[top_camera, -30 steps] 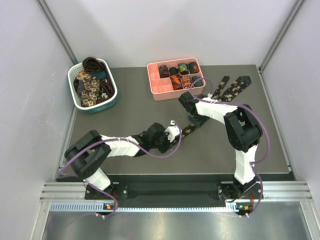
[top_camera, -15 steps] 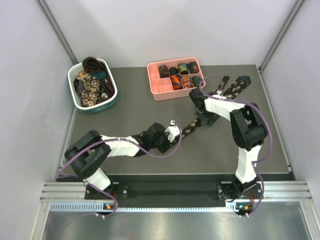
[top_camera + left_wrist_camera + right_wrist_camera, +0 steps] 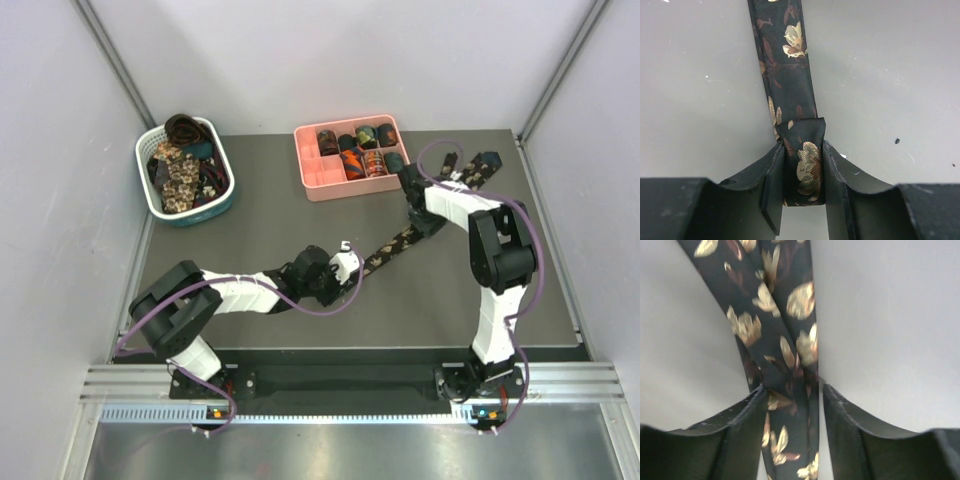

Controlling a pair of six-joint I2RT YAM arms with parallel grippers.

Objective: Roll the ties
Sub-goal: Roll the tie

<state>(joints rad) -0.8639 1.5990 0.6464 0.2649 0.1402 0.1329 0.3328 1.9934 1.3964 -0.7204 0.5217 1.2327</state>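
A dark tie with beige floral print lies in a slant across the table, and its far part splits into two strips at the back right. My left gripper is shut on its near end. In the left wrist view that folded end sits pinched between the fingers of the left gripper. My right gripper is over the tie farther along. In the right wrist view two crossing strips of the tie run through the right gripper, which is open, with a slim gap at its right finger.
A pink divided tray at the back centre holds several rolled ties. A white-and-teal basket at the back left holds loose ties. Grey walls close in the table on three sides.
The right gripper has slid along the tie toward the back right, away from the left gripper, and the strip between them now lies straighter. The left gripper has not moved.
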